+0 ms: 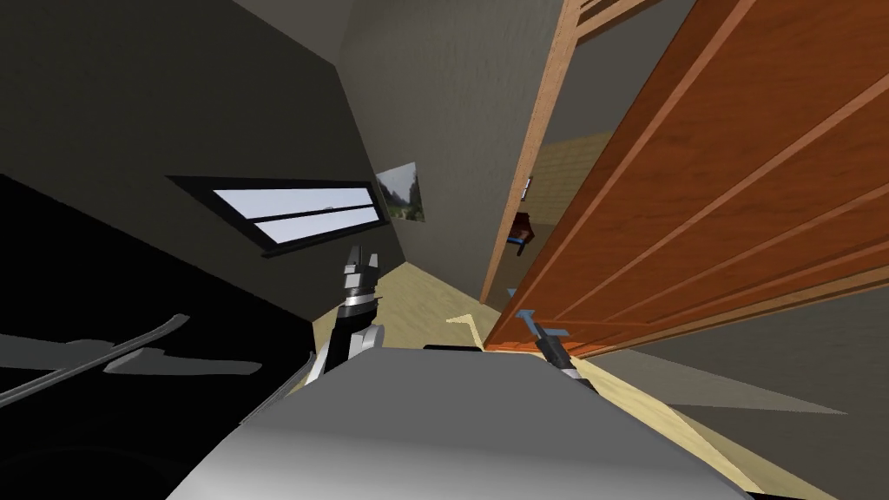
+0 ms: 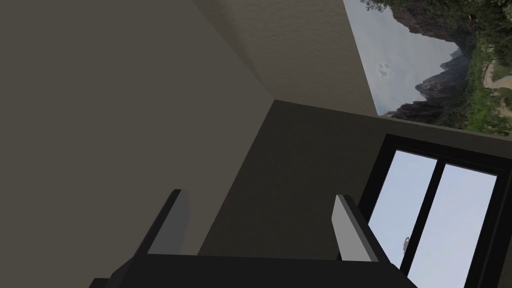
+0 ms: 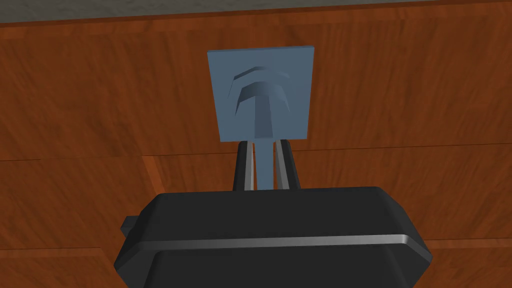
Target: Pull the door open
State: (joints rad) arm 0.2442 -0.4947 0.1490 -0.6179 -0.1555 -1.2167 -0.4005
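gripping the blue handle [image 3: 263, 100], the right pincer [image 3: 264, 143] meets the door [image 1: 694, 174] ajar from its frame [image 1: 530, 148]; left pincer [image 2: 260, 196] hangs open.

I am holding my right gripper [image 1: 549, 344] at the blue handle [image 1: 530, 319] of the brown door [image 1: 694, 191], which is standing ajar.

Walls [image 1: 451, 113]: dark grey, dim.
Floor [image 1: 415, 291]: pale yellow.
Window [image 1: 295, 213]: black frame, pale sky outside.
Picture [image 1: 401, 193]: hills and trees, on the wall near the window.
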